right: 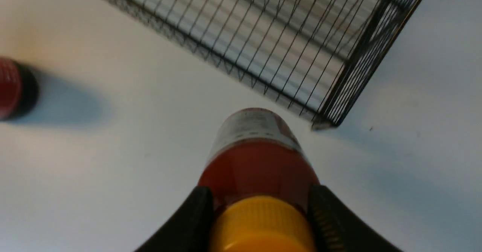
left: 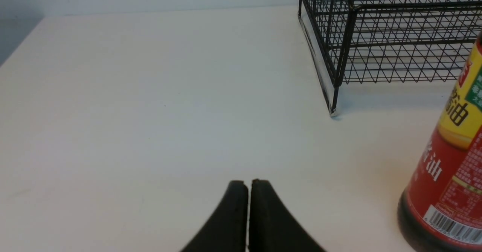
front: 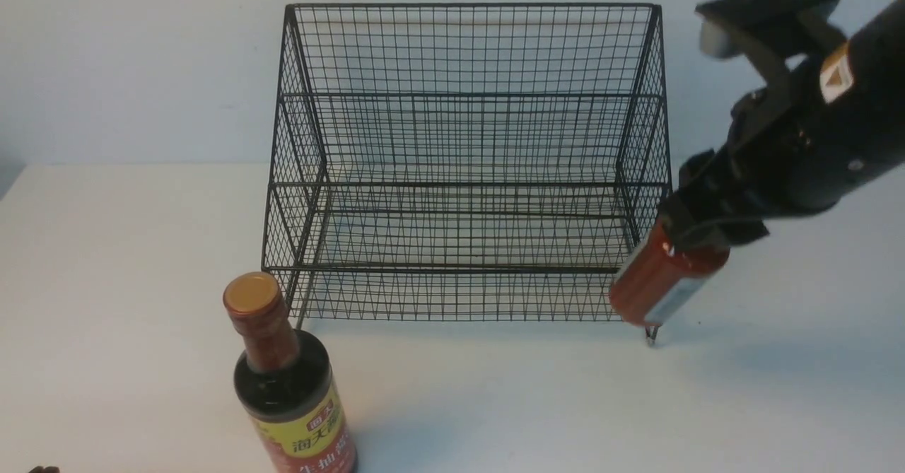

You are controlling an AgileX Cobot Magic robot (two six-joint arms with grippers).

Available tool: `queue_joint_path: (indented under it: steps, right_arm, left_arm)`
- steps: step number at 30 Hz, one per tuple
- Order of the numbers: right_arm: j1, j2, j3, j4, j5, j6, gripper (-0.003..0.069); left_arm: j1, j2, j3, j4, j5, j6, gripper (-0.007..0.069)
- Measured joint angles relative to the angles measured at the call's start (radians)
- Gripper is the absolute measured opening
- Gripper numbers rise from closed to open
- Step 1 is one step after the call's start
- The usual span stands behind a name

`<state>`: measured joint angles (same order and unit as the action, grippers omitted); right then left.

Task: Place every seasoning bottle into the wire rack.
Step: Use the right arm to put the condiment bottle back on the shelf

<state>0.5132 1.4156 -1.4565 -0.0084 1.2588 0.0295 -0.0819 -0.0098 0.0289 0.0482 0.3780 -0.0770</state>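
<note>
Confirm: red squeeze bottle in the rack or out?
Out. The right claw grips the red squeeze bottle, tilted, outside the wire rack by its front right corner.

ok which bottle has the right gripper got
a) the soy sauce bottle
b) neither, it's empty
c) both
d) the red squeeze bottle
d: the right gripper is shut on the red squeeze bottle just below its yellow cap, while the soy sauce bottle stands apart with nothing touching it.
</note>
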Motion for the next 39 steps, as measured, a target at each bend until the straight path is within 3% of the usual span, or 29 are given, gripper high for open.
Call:
queue_joint_path:
  steps: [8, 17, 27, 39]
  right_arm:
    - [0.0, 0.143, -0.186, -0.077, 0.01, -0.01, 0.0295]
    - [0.0, 0.271, -0.188, -0.156, 0.014, -0.018, 0.0295]
    - [0.0, 0.365, -0.19, -0.16, 0.005, -0.012, 0.0295]
    - [0.0, 0.415, -0.19, -0.169, -0.025, 0.092, 0.0295]
  left_arm:
    - [0.0, 0.0, 0.0, 0.0, 0.0, 0.0, -0.0005]
    - [0.0, 0.0, 0.0, 0.0, 0.0, 0.0, -0.0005]
    - [0.0, 0.0, 0.0, 0.0, 0.0, 0.0, -0.0005]
    - [0.0, 0.0, 0.0, 0.0, 0.0, 0.0, -0.0005]
